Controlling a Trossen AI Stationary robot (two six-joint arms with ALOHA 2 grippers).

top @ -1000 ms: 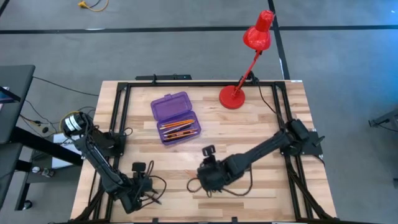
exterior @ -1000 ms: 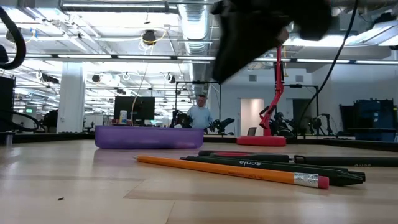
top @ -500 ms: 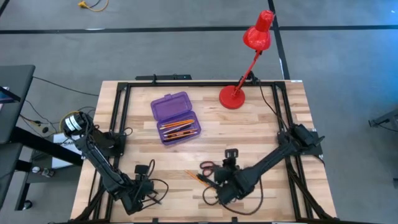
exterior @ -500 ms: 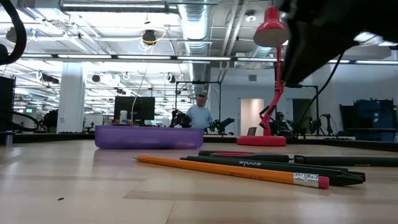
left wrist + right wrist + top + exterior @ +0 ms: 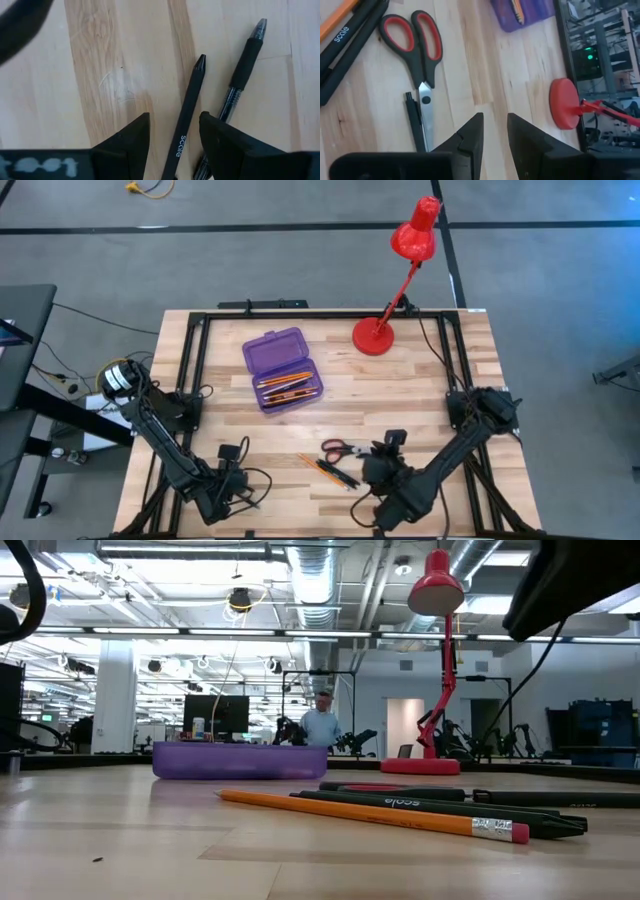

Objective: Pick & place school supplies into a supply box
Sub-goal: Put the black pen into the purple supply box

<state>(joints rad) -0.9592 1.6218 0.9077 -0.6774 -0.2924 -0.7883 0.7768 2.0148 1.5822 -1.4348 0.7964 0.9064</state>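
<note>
The purple supply box lies open at the table's far left, with orange pencils in its tray; it also shows in the low view. Red-handled scissors, an orange pencil and black pens lie flat on the table near its front edge. My right gripper is open and empty, just right of them; its wrist view shows the scissors ahead. My left gripper is open near the front left. Its wrist view shows a black marker running between its fingers and a pen beside it.
A red desk lamp stands on its round base at the far right, its head reaching beyond the table. A black frame runs along the table's edges. Bare wood lies between the box and the loose supplies.
My right gripper has drawn back from above the loose supplies toward the table's right and near edges, and has moved to the top right corner of the low view. This has uncovered the scissors, pencil and pens in the high view. They have stayed where they lay.
</note>
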